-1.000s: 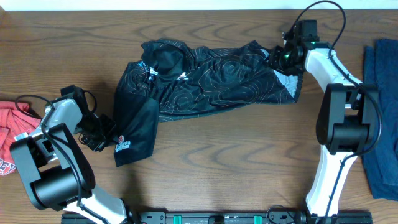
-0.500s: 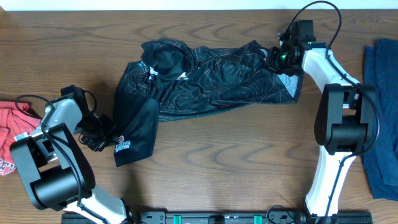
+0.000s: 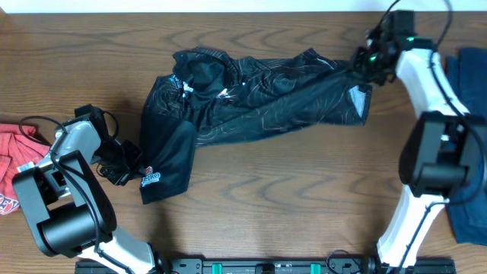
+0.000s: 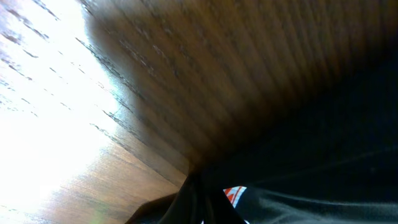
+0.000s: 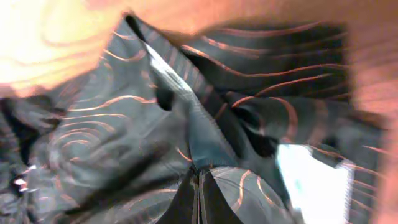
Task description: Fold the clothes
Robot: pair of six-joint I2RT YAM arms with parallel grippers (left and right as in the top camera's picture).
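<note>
Jersey [image 3: 259,103] on table [image 3: 266,213] centre — one shirt [image 3: 14,144] far left, other shirt [image 3: 466,91] far right.

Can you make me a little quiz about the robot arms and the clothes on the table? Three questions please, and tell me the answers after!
1. Pick one: what colour is the jersey stretched across the table? A) red B) black with thin orange lines C) yellow
2. True or false: the right fingers are wide open and touch nothing.
3. Fill the gap: the red cloth lies beside the ___ arm.
Key: 1 is B. 2 is false: they are shut on the jersey. 3 is the left arm.
</note>
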